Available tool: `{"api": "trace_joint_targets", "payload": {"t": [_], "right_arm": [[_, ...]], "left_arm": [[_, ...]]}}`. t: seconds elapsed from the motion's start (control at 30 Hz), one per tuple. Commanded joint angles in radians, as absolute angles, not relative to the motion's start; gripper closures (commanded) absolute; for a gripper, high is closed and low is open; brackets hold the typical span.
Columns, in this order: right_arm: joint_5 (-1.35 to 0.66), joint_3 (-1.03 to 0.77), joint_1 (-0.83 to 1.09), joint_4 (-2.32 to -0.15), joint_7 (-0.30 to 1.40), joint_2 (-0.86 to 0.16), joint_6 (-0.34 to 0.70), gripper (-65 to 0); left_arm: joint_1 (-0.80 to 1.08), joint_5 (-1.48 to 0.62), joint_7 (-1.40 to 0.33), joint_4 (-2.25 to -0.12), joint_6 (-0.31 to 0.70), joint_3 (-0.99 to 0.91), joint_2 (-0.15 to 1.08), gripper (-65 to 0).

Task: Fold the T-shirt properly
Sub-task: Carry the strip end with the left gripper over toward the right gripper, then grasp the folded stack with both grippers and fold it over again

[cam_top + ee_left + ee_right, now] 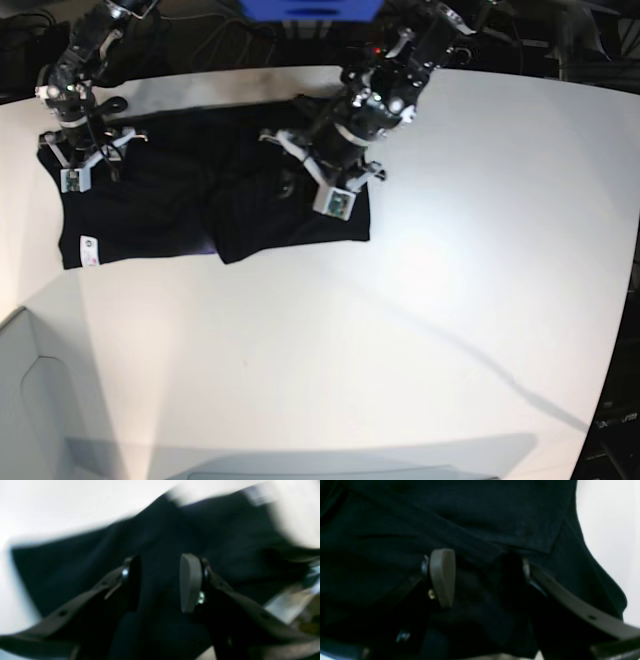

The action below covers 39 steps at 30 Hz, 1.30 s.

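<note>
A robotics lab bench is suggested. A broad white table (470, 250) is flanked by two mounted arms, and dark cables (230, 35) are trailed behind.

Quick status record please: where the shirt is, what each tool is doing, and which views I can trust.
T-shirt: black, spread on white table, partly folded, white label at near-left corner
Left tool: above shirt's right part, pads apart, dark cloth below them
Right tool: over shirt's left edge, pads apart, cloth below them
Grip: none on either
View quality: left wrist blurred, right wrist dim, base clear
</note>
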<state>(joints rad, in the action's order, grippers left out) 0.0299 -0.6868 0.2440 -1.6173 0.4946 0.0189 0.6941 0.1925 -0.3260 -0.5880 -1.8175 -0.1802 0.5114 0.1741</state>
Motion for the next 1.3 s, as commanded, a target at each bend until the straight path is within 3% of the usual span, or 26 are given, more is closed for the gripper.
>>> {"api": "trace_joint_targets", "payload": {"t": [0.0, 0.2, 0.4, 0.57, 0.7, 0.83, 0.97, 1.13, 1.27], "right_arm": [[0.035, -0.687, 0.243, -1.626, 0.513, 0.016, 0.698, -33.5], [0.033, -0.687, 0.243, -1.626, 0.513, 0.018, 0.698, -33.5], [0.033, -0.688, 0.243, -1.627, 0.507, 0.018, 0.698, -33.5], [0.028, -0.690, 0.240, -1.629, 0.506, 0.016, 0.698, -33.6], [0.028, -0.725, 0.217, -1.630, 0.504, 0.016, 0.698, -34.1], [0.027, -0.785, 0.185, -1.689, 0.507, 0.022, 0.698, -38.5], [0.027, -0.792, 0.168, -1.721, 0.509, 0.019, 0.698, -41.5], [0.027, -0.846, 0.102, -1.713, 0.513, 0.016, 0.698, -41.8], [0.028, -0.854, 0.068, -1.678, 0.513, -0.024, 0.698, -41.8]], "left_arm": [[0.180, -0.334, -0.559, -1.840, -0.173, 0.516, 0.170, -24.2], [0.163, -0.335, -0.561, -1.774, -0.143, 0.575, 0.177, -24.1], [0.027, -0.335, -0.553, -1.589, -0.131, 0.783, 0.082, -24.1], [-0.024, -0.335, -0.553, -1.592, -0.133, 0.857, 0.005, -24.1], [-0.027, -0.334, -0.553, -1.664, -0.139, 0.855, 0.024, -24.1], [0.010, -0.334, -0.553, -1.799, -0.140, 0.763, 0.163, -24.1], [0.139, -0.335, -0.553, -1.903, -0.140, 0.539, 0.278, -24.1], [0.282, -0.335, -0.553, -1.919, -0.131, 0.275, 0.300, -24.1], [0.334, -0.335, -0.553, -1.917, -0.131, 0.186, 0.298, -24.1]]}}
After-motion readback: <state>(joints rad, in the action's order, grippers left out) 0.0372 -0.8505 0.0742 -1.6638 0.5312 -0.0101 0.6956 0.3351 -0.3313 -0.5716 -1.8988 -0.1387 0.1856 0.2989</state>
